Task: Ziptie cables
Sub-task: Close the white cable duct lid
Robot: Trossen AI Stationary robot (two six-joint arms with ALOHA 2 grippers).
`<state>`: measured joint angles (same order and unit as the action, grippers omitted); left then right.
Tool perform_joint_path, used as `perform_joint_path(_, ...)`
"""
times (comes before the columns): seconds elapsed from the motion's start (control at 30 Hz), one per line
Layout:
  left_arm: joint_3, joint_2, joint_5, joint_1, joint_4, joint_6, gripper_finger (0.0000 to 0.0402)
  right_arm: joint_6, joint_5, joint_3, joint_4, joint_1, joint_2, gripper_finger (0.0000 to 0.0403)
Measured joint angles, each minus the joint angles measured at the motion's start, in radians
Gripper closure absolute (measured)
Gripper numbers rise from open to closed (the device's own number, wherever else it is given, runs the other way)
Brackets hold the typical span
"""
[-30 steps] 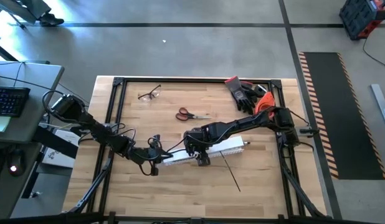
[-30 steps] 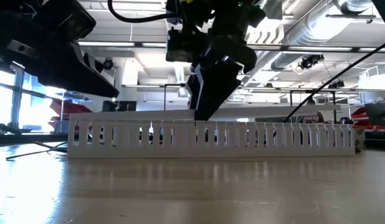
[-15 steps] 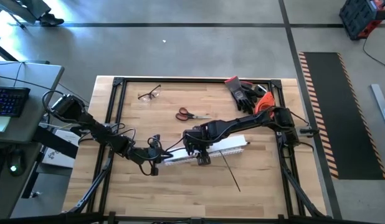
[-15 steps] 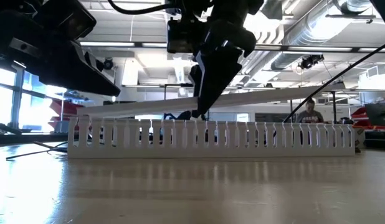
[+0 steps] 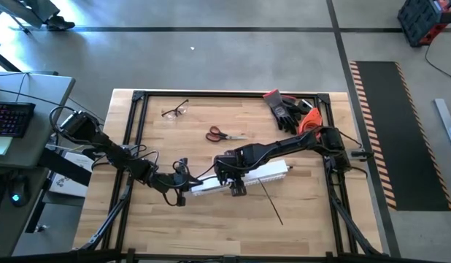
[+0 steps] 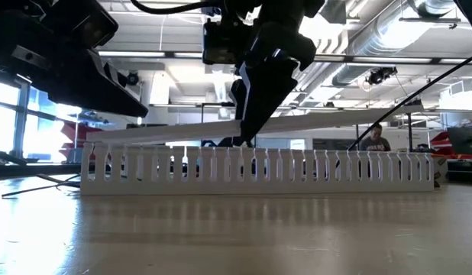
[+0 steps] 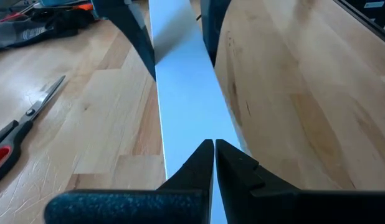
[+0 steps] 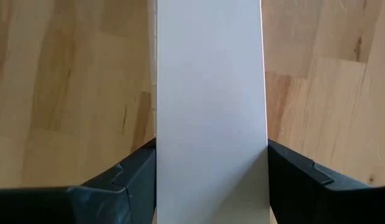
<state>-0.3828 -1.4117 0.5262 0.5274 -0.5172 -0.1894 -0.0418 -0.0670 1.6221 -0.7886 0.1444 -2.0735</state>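
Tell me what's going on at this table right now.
Both arms are working on the white slotted duct in the middle of the table. The right claw grips the flat white cover strip by its edges and holds it tilted above the duct, one end higher. The left claw is shut at the strip's low end. The ziptie sticks out from the duct, its free end in the air; the scissors lie farther back. Black cables run along both arms.

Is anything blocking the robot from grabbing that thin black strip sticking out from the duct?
Nothing visible does. The ziptie sticks out from the white duct, its free end in the air. But the right gripper has its jaws shut on the cover strip, and the left gripper is at the duct's end.
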Motion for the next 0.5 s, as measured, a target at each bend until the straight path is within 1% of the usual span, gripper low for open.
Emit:
perform_joint_path(0.13,0.000,0.000,0.001,0.000,-0.002,-0.001,0.0402,0.007,-0.010,0.009,0.007,0.006,0.001,0.0185)
perform_joint_path(0.5,0.000,0.000,0.000,0.003,-0.003,-0.008,0.0402,0.038,0.015,-0.002,0.006,0.021,0.001,0.0185)
